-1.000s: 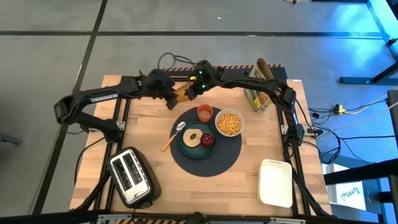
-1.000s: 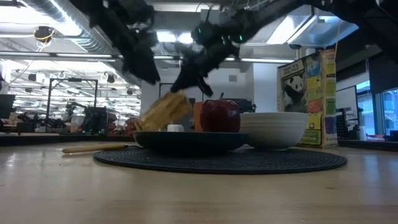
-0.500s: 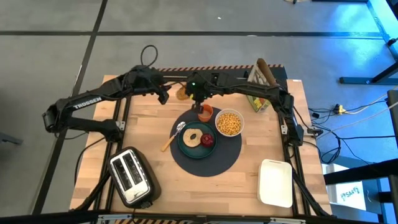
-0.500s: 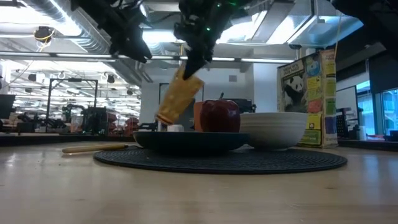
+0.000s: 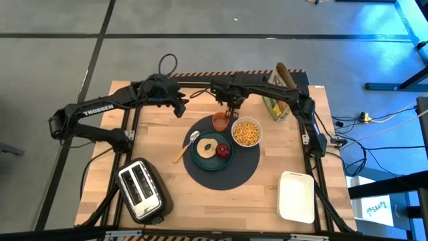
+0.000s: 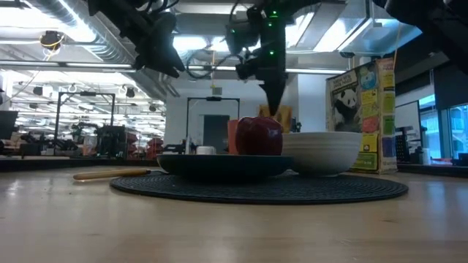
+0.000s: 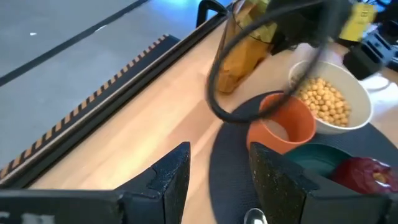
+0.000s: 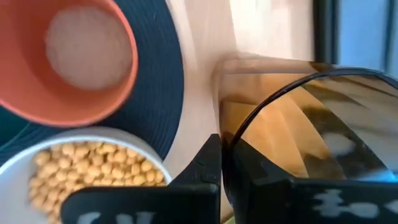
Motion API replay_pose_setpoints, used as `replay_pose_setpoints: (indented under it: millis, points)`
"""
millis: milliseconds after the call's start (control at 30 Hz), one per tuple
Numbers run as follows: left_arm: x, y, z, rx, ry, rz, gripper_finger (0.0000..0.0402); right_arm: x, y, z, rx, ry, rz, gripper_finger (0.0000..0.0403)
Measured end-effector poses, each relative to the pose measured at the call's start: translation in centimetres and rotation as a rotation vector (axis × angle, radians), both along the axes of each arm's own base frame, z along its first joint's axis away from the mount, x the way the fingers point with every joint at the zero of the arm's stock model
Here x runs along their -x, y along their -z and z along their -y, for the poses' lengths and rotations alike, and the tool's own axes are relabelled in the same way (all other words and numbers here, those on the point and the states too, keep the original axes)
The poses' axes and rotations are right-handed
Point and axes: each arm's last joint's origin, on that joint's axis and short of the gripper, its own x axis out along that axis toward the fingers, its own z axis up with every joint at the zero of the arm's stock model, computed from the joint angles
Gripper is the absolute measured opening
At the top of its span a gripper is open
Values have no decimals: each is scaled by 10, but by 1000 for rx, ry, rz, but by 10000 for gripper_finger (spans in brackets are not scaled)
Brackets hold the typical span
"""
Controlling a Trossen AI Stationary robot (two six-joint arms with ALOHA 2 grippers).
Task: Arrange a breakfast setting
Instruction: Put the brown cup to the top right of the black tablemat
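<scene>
**A:** Your right gripper (image 5: 233,107) is clamped on the rim of the tall amber glass (image 8: 298,130), one finger inside the wall and one outside. In the high view that puts the glass just above centre, over the bare wood beside the upper edge of the dark-blue mat (image 5: 246,171), just above the small orange cup (image 5: 221,121) and the white bowl (image 5: 246,132).

**B:** And the left one?

**A:** The left gripper (image 5: 179,106) hangs clear, left of centre near the table's far edge, fingers parted with nothing between them. Leave it there.

**B:** How do you want the glass set down?

**A:** Lower it straight and slowly, I'd say, and keep it off the cup and bowl, which sit close. A rim pinch can let a tall glass swing, so don't release until the base sits flat.

**B:** Which way is it pointing?

**A:** From the right wrist view its mouth faces up toward the gripper and its long axis runs down toward the table. The left wrist view shows it leaning a little, so true it up before letting go. I can't tell whether the base touches the wood yet.
</scene>
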Motion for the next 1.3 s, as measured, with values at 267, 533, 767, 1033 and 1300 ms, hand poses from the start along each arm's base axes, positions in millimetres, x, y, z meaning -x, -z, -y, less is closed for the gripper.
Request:
replay_pose_setpoints:
  millis: [267, 533, 767, 1033, 1300]
  points:
    - [-5, 0, 5, 20, 9, 26, 160, 4, 0, 4, -47, 64, 3, 8]
    - [-29, 6, 1, 41, 81, 111, 160, 1, -5, 5, -43, 149, 64, 104]
    - [-59, 11, -7, -159, 229, 178, 160, 2, -52, 5, -12, 170, 191, 193]
    - [-96, 14, -25, -388, 364, 176, 160, 46, -118, -9, -2, 262, 326, 213]
    - [-146, 17, -47, -410, 354, 129, 160, 70, -139, -11, 21, 359, 375, 196]
